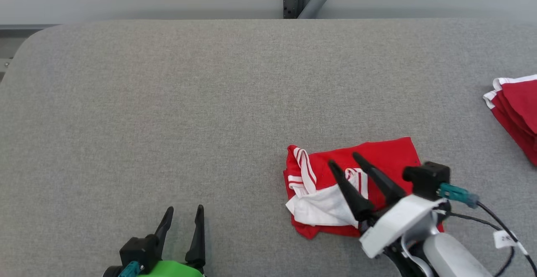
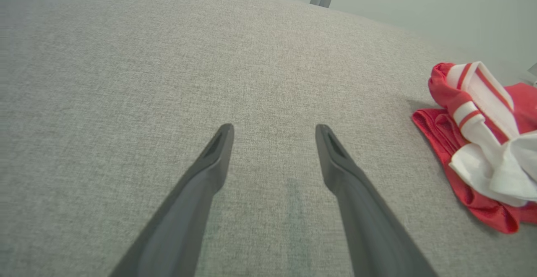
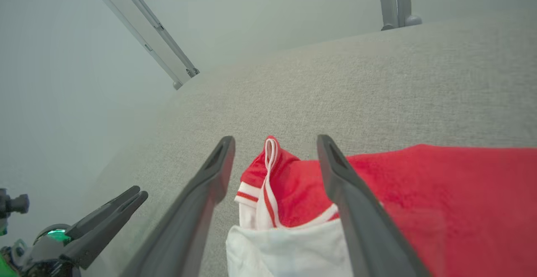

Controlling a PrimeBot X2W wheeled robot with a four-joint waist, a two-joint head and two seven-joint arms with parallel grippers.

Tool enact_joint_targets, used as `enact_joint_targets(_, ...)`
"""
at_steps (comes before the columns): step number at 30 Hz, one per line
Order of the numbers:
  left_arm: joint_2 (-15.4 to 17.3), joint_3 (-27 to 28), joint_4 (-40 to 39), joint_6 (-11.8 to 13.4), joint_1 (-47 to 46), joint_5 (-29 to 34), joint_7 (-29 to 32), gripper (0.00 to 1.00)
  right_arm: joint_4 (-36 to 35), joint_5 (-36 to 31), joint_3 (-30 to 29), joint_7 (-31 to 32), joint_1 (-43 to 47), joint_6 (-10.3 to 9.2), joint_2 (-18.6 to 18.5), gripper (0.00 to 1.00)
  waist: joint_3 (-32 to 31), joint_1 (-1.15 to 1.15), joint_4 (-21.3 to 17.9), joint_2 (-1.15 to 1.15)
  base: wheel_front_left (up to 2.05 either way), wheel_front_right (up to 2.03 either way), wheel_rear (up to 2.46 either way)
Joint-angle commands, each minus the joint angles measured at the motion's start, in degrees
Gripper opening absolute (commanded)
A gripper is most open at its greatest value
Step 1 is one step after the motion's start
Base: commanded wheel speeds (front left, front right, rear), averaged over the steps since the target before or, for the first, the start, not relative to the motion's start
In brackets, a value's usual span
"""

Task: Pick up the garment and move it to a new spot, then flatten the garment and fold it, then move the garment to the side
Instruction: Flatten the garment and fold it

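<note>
Our right gripper (image 1: pixel 343 158) hovers spread-fingered over the folded red-and-white garment (image 1: pixel 390 155) on the grey table (image 1: pixel 168 100), our left gripper (image 1: pixel 185 207) equally spread well aside, and the head view adds a second red pile (image 1: pixel 518 105) far right.

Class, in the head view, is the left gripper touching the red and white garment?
No: the left gripper sits over bare grey table, apart from the garment to its right.
</note>
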Motion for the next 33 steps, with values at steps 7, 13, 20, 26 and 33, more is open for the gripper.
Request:
enact_joint_targets(7, 0.1, 1.1, -0.3, -0.4, 1.6, 0.7, -0.1, 1.0, -3.2, -2.0, -11.4, -8.4, 8.6, 0.01, -2.1, 1.0, -2.3, 0.0, -2.2, 0.0, 0.0, 0.0, 0.0)
enact_joint_targets(13, 0.1, 0.5, -0.2, 0.1, 2.6, 0.0, -0.1, 1.0, 1.2, -7.1, -20.0, -12.9, 13.1, 0.01, -1.1, 1.0, -4.2, 0.0, -3.2, 0.0, 0.0, 0.0, 0.0)
enact_joint_targets(20, 0.1, -0.6, 0.0, 0.3, 2.9, -0.2, -0.1, 1.0, 8.4, -8.3, -19.0, -13.3, 11.1, 0.02, -2.1, 0.0, -4.8, 0.0, -3.3, 0.0, 0.0, 0.0, 0.0)
enact_joint_targets(26, 0.1, -1.1, -1.1, 0.0, 0.4, 0.6, -0.1, 1.0, 14.6, -9.3, -10.6, -13.3, 1.4, 0.01, -6.0, 0.0, -0.9, 0.0, -3.0, 0.0, 0.0, 0.0, 0.0)
enact_joint_targets(33, 0.1, -0.9, -0.9, 0.0, -1.2, 1.0, -0.1, 1.0, 22.1, -8.8, 2.0, -13.3, -7.5, 0.0, -8.4, 0.0, 2.0, 0.0, -1.1, 0.0, 0.0, 0.0, 0.0)
